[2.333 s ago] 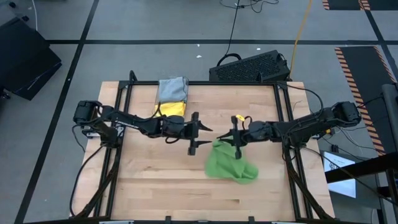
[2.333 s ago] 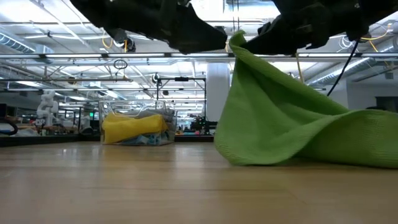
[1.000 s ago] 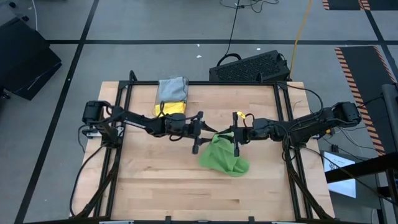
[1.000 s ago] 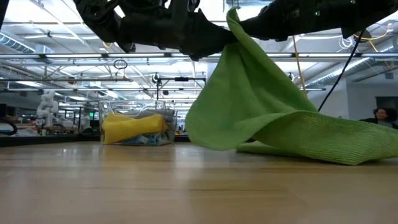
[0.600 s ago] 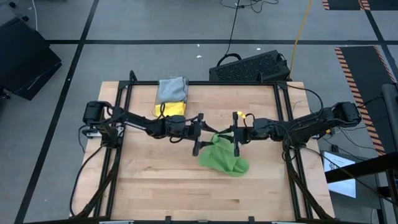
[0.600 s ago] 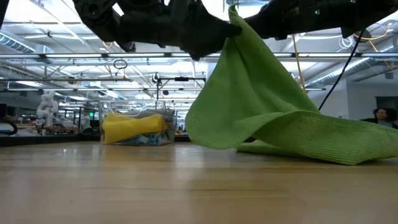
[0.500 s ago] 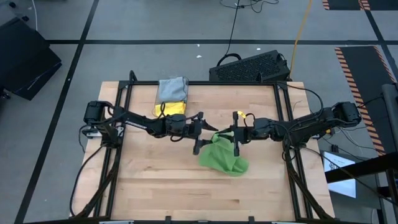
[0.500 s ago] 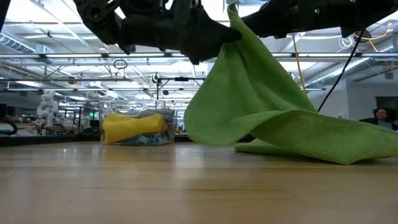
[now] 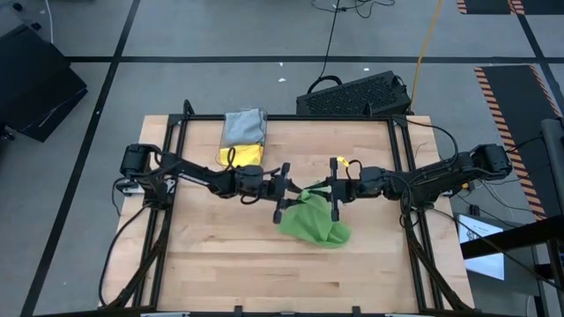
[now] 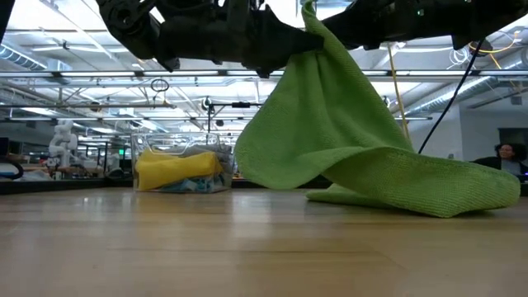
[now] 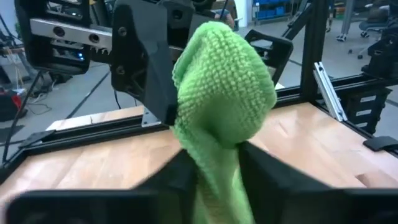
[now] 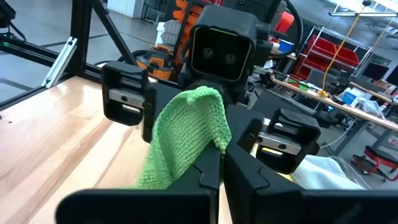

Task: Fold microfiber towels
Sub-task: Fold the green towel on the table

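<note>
A bright green microfiber towel (image 9: 313, 222) hangs at the table's middle between my two grippers, which face each other. Its raised top (image 10: 312, 25) is up at the fingers. It drapes down (image 10: 346, 140) and its lower part lies heaped on the wood (image 10: 429, 186). My left gripper (image 9: 291, 189) comes from the left and is closing on the towel (image 11: 224, 93). My right gripper (image 9: 328, 194) comes from the right and is shut on it. My left gripper has the towel's bunched upper part (image 11: 214, 155) between its two fingers, right beside the right gripper's hold. It reaches in level from the table's left. The cloth bulges out past the fingers and hangs below; layers cannot be told. My right gripper pinches the towel's top edge (image 12: 208, 127) between its two shut fingers, level from the table's right. The cloth stands up past the fingertips and falls away below them. Its lower end rests slack on the table.
A clear bin (image 9: 242, 132) with yellow and grey towels stands at the far edge, left of centre (image 10: 181, 169). A black case (image 9: 357, 95) lies beyond the far edge. Bare wood stretches toward the near edge. A person (image 10: 505, 157) shows far off in the room.
My left gripper has edged toward the right gripper, up against the towel's raised top. The towel's hanging fold has swung out a little toward the table's left, while its heap on the wood has drawn slightly the same way. The right gripper has risen a little.
</note>
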Motion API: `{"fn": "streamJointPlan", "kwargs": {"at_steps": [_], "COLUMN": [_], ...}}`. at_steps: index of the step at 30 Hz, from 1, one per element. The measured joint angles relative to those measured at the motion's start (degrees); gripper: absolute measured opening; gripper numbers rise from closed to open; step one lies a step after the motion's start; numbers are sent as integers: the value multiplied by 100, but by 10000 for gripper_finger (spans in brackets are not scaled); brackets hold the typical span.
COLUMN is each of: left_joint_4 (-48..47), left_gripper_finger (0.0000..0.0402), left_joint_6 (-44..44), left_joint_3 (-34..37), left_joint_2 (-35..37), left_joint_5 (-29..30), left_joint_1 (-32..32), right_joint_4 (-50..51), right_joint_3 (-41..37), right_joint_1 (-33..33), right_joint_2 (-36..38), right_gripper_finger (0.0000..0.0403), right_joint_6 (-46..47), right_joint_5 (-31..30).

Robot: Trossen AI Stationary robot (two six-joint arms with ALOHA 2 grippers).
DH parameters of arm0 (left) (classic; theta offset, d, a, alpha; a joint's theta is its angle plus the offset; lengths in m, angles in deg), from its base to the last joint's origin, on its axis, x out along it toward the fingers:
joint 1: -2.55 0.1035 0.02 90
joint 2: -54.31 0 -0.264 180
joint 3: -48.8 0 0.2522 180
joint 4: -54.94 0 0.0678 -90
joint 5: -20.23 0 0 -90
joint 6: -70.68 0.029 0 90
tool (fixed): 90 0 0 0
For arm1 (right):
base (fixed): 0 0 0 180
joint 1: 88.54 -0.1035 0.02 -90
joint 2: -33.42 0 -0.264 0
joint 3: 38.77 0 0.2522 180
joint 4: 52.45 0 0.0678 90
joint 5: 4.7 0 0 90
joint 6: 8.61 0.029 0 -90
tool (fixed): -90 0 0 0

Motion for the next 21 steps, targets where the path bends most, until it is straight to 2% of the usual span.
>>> {"fn": "streamJointPlan", "kwargs": {"at_steps": [3, 4, 7, 13, 17, 21], "left_joint_4": [-33, -49, -244, -877, -1129, -1119], "left_gripper_finger": [28, 16, 15, 7, 8, 6], "left_joint_6": [-29, -118, -212, -138, -106, -110], "left_joint_3": [2, 0, 0, 1, 0, 0], "left_joint_2": [0, 0, 12, 265, 451, 466], "left_joint_5": [190, 243, 446, 1020, 1224, 1424], "left_joint_1": [-10, -10, -28, -126, -126, -66], "right_joint_4": [-1, 0, 98, 1058, 1867, 2325], "right_joint_3": [0, 0, 0, 0, 0, 1], "right_joint_1": [0, 0, -10, -425, -809, -1294], "right_joint_2": [0, 0, 0, 182, 445, 586], "right_gripper_finger": [5, 6, 23, 103, 157, 193], "right_joint_6": [51, 120, 390, 1209, 2204, 3013], "right_joint_5": [-2, -8, -112, -1342, -1908, -2409]}}
